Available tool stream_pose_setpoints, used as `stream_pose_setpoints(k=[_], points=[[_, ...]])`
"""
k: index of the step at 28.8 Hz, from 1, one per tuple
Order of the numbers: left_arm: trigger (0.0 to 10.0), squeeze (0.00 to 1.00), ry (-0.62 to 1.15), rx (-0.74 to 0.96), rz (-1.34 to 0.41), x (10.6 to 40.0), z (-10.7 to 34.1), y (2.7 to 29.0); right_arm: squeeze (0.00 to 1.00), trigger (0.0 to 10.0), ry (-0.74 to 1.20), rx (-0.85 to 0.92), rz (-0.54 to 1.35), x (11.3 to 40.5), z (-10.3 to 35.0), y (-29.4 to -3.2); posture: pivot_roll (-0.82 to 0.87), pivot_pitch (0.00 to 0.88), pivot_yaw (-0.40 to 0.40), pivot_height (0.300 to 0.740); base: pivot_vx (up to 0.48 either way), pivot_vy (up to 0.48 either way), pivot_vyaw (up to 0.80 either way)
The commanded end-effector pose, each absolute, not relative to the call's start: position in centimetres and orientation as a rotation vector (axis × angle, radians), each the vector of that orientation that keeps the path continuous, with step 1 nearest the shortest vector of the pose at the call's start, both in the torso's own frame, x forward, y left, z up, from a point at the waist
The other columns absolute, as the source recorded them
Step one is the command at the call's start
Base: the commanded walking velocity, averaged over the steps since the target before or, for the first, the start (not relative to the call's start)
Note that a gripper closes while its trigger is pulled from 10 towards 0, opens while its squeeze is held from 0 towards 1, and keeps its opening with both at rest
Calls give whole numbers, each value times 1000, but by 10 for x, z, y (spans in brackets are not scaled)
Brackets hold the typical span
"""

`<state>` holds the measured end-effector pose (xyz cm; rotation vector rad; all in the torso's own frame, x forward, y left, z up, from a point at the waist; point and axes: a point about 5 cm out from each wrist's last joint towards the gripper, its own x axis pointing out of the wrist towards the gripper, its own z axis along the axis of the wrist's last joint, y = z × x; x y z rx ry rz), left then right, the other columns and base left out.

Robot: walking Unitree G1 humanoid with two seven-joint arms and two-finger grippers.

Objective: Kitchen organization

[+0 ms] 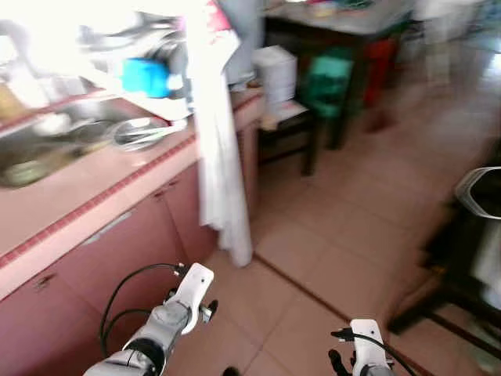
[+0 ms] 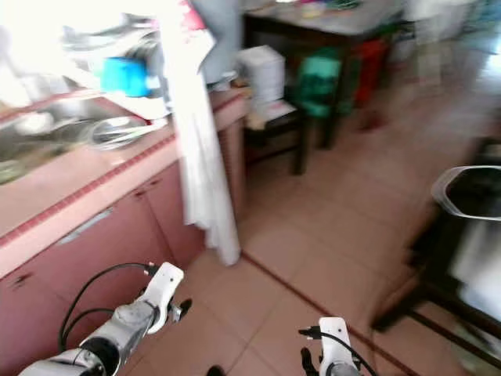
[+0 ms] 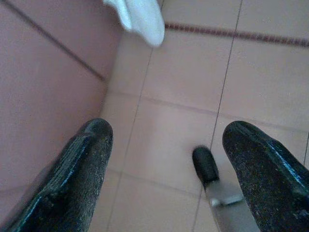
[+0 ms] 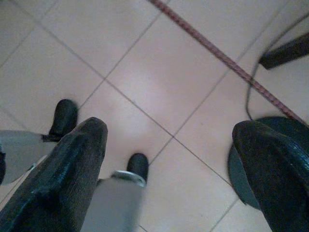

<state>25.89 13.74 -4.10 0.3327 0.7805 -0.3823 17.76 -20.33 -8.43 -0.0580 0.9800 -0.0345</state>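
A pink-tiled table [image 1: 94,196] with smooth cabinet doors runs along the robot's left, its steel sink [image 1: 55,137] holding a round metal bowl [image 1: 141,131]. A blue cup [image 1: 147,77] stands behind. A long white cloth [image 1: 221,157] drapes over the table's end, reaching the glossy tiled floor [image 1: 329,235], which lies open ahead. A dark stool [image 1: 290,129] and green chair [image 1: 329,82] stand beyond. The left hand [image 3: 164,164] and right hand [image 4: 169,164] hang low over the tiles, fingers spread wide, gripping nothing.
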Motion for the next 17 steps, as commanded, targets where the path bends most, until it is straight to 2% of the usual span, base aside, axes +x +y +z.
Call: stream_pose_setpoints(k=[1,17], points=[[10000,0,781,344,-391,259,-41,135,0,10000,988,-59,-31,175,-85,-203,-2,0,7,740,0,0,800],[10000,0,781,373,-418,256,-43,134,0,10000,989,-55,-19,175,-86,-201,1,0,9,740,0,0,800]])
